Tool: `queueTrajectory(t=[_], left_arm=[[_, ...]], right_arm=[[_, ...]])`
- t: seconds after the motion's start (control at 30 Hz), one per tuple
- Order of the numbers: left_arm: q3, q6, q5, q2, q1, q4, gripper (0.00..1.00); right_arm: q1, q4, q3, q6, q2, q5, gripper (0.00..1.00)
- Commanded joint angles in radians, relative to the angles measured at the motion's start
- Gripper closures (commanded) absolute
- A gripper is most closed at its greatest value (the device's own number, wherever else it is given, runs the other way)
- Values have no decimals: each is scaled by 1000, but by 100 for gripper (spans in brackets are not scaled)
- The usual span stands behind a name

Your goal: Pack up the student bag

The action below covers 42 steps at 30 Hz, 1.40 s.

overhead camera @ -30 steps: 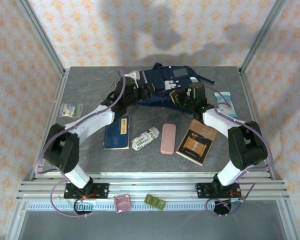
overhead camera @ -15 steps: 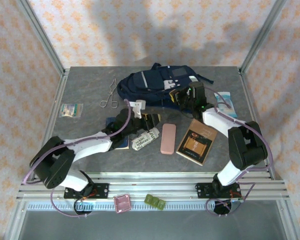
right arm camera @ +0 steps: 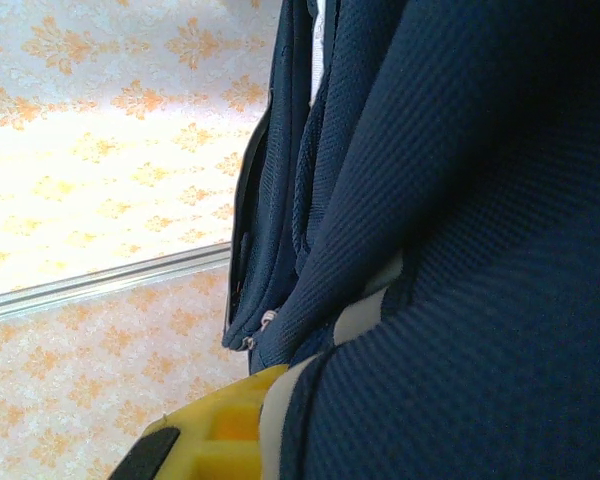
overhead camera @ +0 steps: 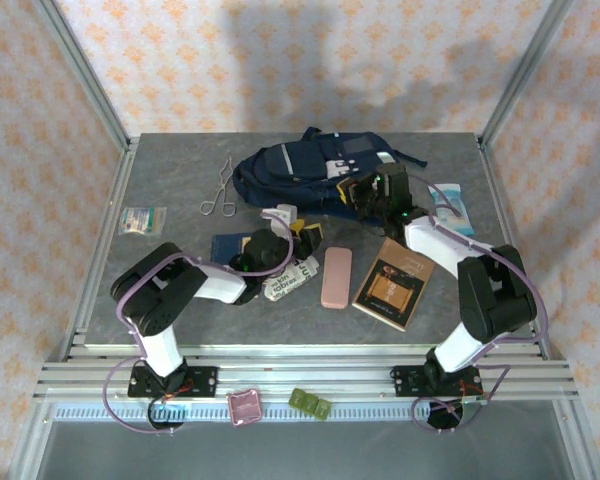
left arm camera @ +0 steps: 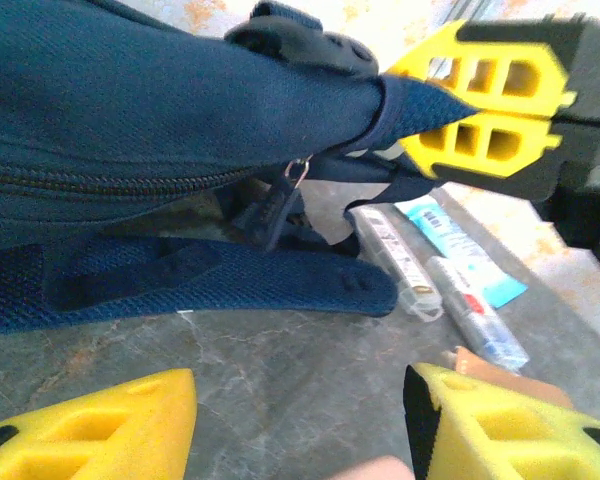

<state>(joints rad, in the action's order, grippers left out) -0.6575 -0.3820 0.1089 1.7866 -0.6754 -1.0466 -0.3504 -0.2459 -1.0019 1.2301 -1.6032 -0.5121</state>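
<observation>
The student bag [overhead camera: 298, 168], navy with a white-grey patch, lies at the back middle of the table. My right gripper [overhead camera: 360, 192] is shut on a fold of the bag's fabric at its right edge. In the right wrist view, navy cloth [right arm camera: 450, 250] is pressed against one yellow finger [right arm camera: 215, 432]. My left gripper [overhead camera: 296, 234] hovers low over the table, just in front of the bag. It is open, with bare grey table between its fingers [left arm camera: 90, 430]. The left wrist view looks at the bag's side [left arm camera: 130, 120], a zipper pull [left arm camera: 292, 178] and the right gripper's pads [left arm camera: 485, 100].
In front of the bag lie a blue notebook [overhead camera: 230, 250], a white printed roll [overhead camera: 290, 278], a pink case [overhead camera: 336, 277] and a brown book [overhead camera: 393, 283]. Metal forceps [overhead camera: 218, 190] and a small packet [overhead camera: 142, 220] lie left. A blue-white pack [overhead camera: 450, 208] lies right.
My left arm has pulled back from the bag's left side toward the near edge and now sits folded over the notebook. The bag has settled flat. The right gripper has stayed where it was.
</observation>
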Motion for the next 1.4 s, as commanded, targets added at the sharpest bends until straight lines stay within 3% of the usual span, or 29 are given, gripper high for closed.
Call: queueTrajectory(t=[0.0, 0.13, 0.5, 0.57, 0.67, 0.83, 1.03, 1.13, 1.37], left_arm=[[-57, 111, -31, 42, -9, -100, 44], [-74, 157, -67, 83, -9, -172, 44], [-229, 240, -123, 196, -9, -103, 49], [-246, 244, -128, 210, -7, -95, 58], [-255, 245, -124, 213, -4, -90, 82], [-225, 247, -144, 190, -1, -92, 100], [-170, 245, -154, 150, 1, -85, 99], [-157, 244, -152, 150, 0, -93, 71], [-192, 265, -137, 197, 1, -136, 60]], right_arm=[[-19, -101, -65, 18, 42, -31, 100], [-24, -108, -69, 18, 40, -32, 100], [-33, -137, -49, 29, 40, -54, 100], [-33, -139, -46, 29, 40, -57, 100], [-34, -141, -47, 25, 39, -59, 100], [-33, -143, -34, 17, 43, -55, 100], [-32, -152, -14, 16, 48, -52, 100], [-32, -153, -15, 14, 50, -52, 100], [-34, -151, -3, 15, 67, -51, 100]])
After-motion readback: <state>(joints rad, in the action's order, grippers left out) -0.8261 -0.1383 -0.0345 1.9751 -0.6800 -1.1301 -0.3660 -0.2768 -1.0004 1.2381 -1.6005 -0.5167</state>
